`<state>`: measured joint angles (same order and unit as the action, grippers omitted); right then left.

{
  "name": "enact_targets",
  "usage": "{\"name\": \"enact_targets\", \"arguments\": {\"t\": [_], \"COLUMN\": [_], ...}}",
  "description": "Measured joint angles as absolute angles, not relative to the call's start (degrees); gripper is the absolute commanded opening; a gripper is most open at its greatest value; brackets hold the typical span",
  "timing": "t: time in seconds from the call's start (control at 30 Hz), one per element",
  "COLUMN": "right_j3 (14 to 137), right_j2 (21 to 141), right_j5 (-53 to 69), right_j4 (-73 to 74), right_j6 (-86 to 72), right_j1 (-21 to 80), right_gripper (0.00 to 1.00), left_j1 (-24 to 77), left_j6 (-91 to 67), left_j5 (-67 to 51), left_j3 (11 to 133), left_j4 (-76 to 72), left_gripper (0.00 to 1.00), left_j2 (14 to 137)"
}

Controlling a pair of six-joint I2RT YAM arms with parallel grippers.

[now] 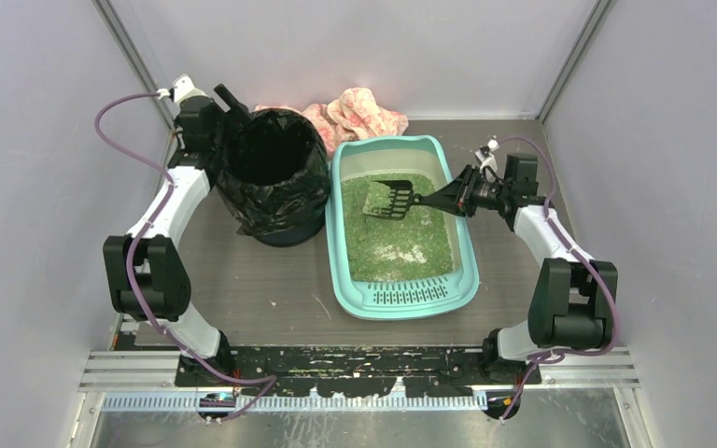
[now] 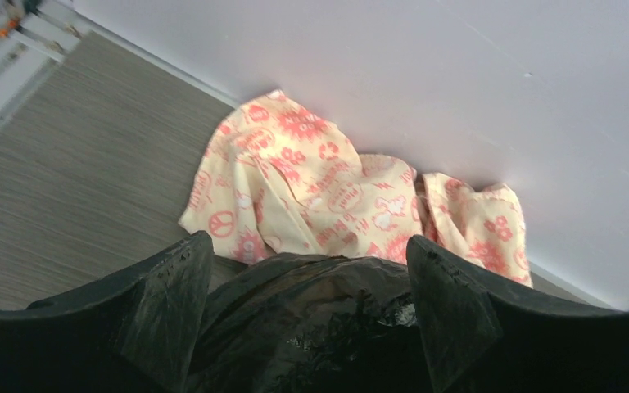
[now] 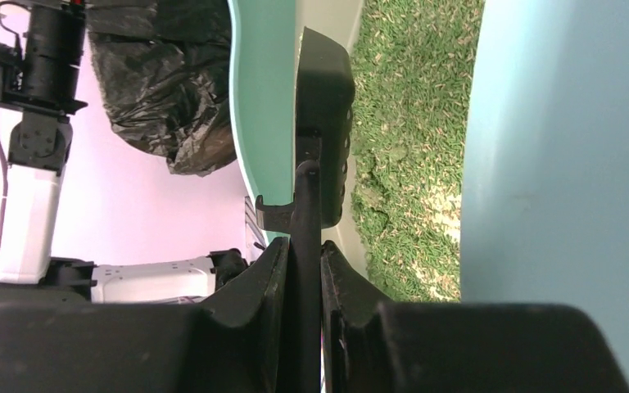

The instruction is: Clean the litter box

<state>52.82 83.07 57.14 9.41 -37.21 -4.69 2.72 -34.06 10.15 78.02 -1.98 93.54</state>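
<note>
**Ana:** Where is the litter box (image 1: 411,295)?

**Ben:** On the table (image 1: 243,280), just right of the round bin (image 1: 275,177) lined with a black bag. Their walls are so close that I cannot tell whether they touch. Its slotted lip reaches nearer the arm bases than the bin does.

**Ana:** And the hands?

**Ben:** The right gripper (image 1: 470,193) pinches the thin handle of a black slotted scoop (image 1: 390,199), one finger pressed on each side. The scoop head hangs over the litter, right of the bin's mouth. The left gripper (image 2: 307,282) is at the bin's far-left rim with its fingers spread wide. The bag lies between them, and they don't look clamped on it.

**Ana:** So the step in hand is scooping?

**Ben:** I'd judge so. To do it well, dip the front edge shallow and slide it under a clump rather than stabbing down. Then lift level and shake gently over the tray so loose grain falls back through the slots. Only after that carry the load left, high enough to clear the tray wall and the bin's rim, and tip it over the middle of the bag. The left hand could steady the bin.

**Ana:** How does the tray look?

**Ben:** It is mint-teal with rounded corners, and green grainy litter covers most of the floor. The litter is thin in places, with pale patches (image 1: 400,252) showing through. In the right wrist view a lumpier clump (image 3: 374,190) lies just beside the scoop head. A patterned pink cloth (image 1: 359,114) is bunched behind the bin, against the back wall.
</note>
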Motion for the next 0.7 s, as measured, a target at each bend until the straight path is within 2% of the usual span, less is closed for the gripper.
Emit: {"name": "enact_targets", "arguments": {"t": [0.23,0.7], "right_j3": [52.4,48.6], "right_j2": [80.4,77.7], "right_j5": [59.8,61.7], "right_j4": [6.6,-1.0], "right_j6": [-37.7,-42.4], "right_j1": [-9.2,-10.1], "right_gripper": [0.01,0.01], "left_j1": [3.0,3.0], "left_j6": [-34.1,-35.2], "left_j5": [9.6,9.1], "left_j3": [79.2,80.6], "left_j4": [-2.1,-2.9], "left_gripper": [0.86,0.85], "left_j2": [94.8,96.3]}}
